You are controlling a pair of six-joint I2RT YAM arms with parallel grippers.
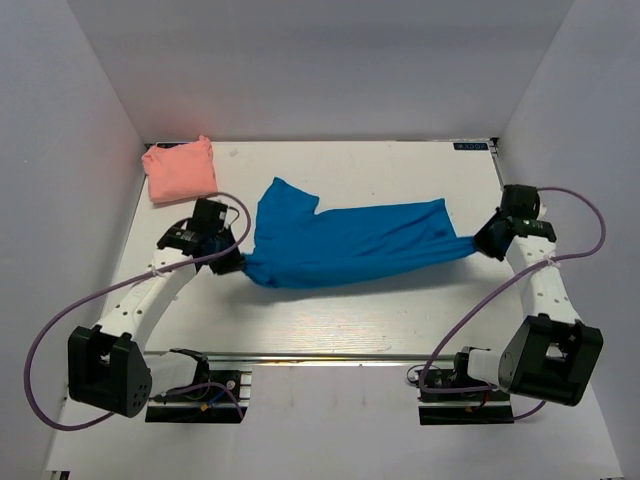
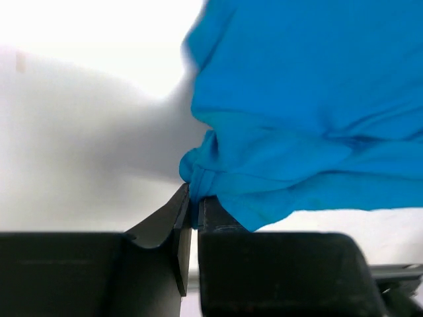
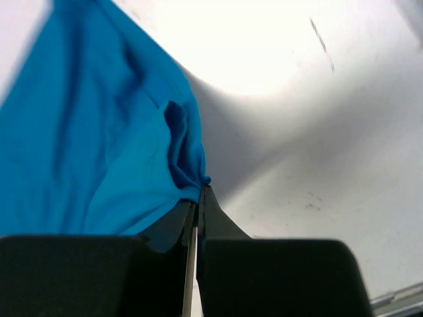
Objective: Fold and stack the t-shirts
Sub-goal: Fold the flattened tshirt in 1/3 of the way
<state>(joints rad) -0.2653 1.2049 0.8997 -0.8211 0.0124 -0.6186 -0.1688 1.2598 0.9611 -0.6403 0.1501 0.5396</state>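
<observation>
In the top external view, you are looking at the blue t-shirt [image 1: 345, 245] stretching sideways between your two arms over the white counter [image 1: 350, 320]. It is casting a shadow along its near edge, and one sleeve is pointing away from the arm bases. Your left end effector [image 1: 232, 262] is gripping the blue t-shirt's left end. Your right end effector [image 1: 478, 243] is pinching its right end, where the cloth is drawing down to a narrow point. The pink t-shirt [image 1: 181, 171] is lying as a small square bundle well apart from the blue t-shirt, beyond its left end and farther from the arm bases.

In the left wrist view, the two fingers [image 2: 165, 224] are pressing almost together, clamping a bunched fold of the blue t-shirt's edge. The rest of the cloth is hanging to the right of them.

In the right wrist view, the fingers [image 3: 221, 228] are likewise squeezing nearly closed on a gathered corner of the blue t-shirt, which is spreading away to their left.
</observation>
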